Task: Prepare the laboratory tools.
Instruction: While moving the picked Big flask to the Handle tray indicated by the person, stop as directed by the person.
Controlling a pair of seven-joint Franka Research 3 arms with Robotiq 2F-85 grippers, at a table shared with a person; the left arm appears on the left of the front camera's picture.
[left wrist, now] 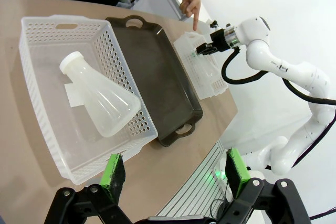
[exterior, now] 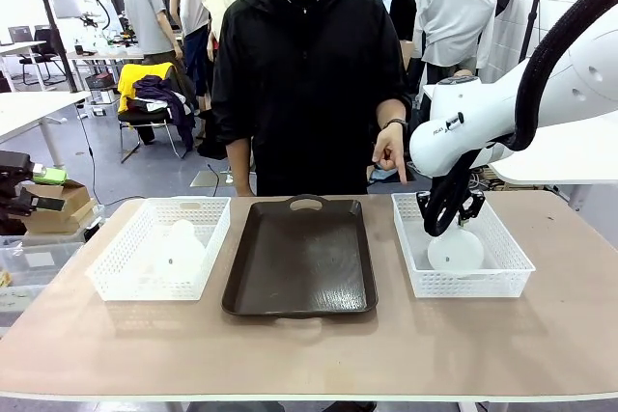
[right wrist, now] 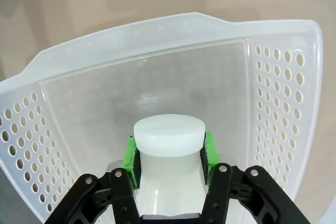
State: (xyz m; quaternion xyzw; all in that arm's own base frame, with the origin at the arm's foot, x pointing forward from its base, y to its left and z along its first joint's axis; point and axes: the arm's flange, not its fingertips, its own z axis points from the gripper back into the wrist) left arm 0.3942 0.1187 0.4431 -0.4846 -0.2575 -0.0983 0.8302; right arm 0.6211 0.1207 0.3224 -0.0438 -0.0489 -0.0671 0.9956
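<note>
Held the neck of one flask (right wrist: 169, 136) between the right fingers (right wrist: 131, 156), with the green pads shut narrow on either side, just under the cap. Kept that flask on its side inside the right-hand basket (right wrist: 157, 51), resting on the basket floor or just above it; impossible to tell which. Reached in from above, with the wrist pointed nearly straight down and the white arm arched over the basket's outer side.

Just beyond the fingers, noted a person's hand (exterior: 391, 156) pointing down toward the basket's back rim, near the wrist but apart from it.

Judged the step in hand as the lift-out of the first flask. Called next for a straight rise until the base cleared the lattice wall, then a carry sideways to the dark tray (exterior: 299, 258) lying beside the basket on the table (exterior: 386, 344) — probably the place to set it, though not certain.

Kept the left fingers (left wrist: 113, 174) spread wide and empty, hovering high with the wrist angled down. Ahead of and below them, saw the second flask (left wrist: 100, 98) lying on its side in the other basket (left wrist: 37, 40), untouched.
</note>
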